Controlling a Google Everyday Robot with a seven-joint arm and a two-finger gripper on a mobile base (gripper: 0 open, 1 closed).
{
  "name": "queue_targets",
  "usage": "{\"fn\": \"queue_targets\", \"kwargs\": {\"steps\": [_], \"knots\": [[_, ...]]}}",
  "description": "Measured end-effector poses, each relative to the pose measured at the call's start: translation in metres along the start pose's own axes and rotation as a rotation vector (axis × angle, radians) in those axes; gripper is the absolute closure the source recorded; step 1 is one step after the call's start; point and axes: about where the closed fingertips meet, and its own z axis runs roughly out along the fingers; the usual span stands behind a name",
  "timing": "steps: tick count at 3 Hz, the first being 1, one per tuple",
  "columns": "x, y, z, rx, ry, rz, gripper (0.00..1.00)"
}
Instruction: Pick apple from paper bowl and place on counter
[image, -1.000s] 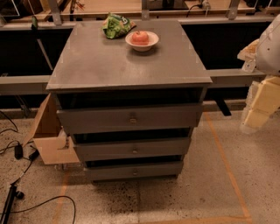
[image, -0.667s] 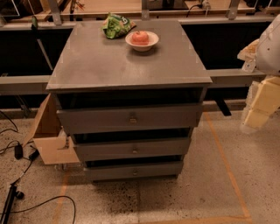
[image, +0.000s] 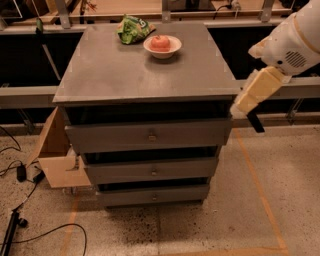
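The reddish-pink apple (image: 160, 43) sits in the white paper bowl (image: 162, 52) at the back of the grey counter (image: 135, 75), right of its middle. The gripper (image: 254, 112) hangs off the counter's right edge, near the front corner and higher than the top. It is far from the bowl and holds nothing that I can see. The white arm (image: 292, 42) comes in from the upper right.
A green snack bag (image: 132, 29) lies just left of the bowl. The cabinet has three drawers (image: 150, 136). A cardboard box (image: 55, 155) leans at its lower left, and cables (image: 20, 175) lie on the floor. A metal rail (image: 25, 95) runs behind.
The arm and gripper have moved left, closer to the counter's right edge. The apple, bowl and bag have not moved.
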Motion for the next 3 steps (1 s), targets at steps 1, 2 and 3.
{"fn": "queue_targets", "kwargs": {"steps": [1, 2, 3], "knots": [[-0.025, -0.032, 0.054, -0.015, -0.148, 0.091, 0.0], [-0.034, -0.062, 0.098, 0.019, -0.236, 0.179, 0.0], [-0.039, -0.074, 0.101, 0.055, -0.261, 0.187, 0.0]]}}
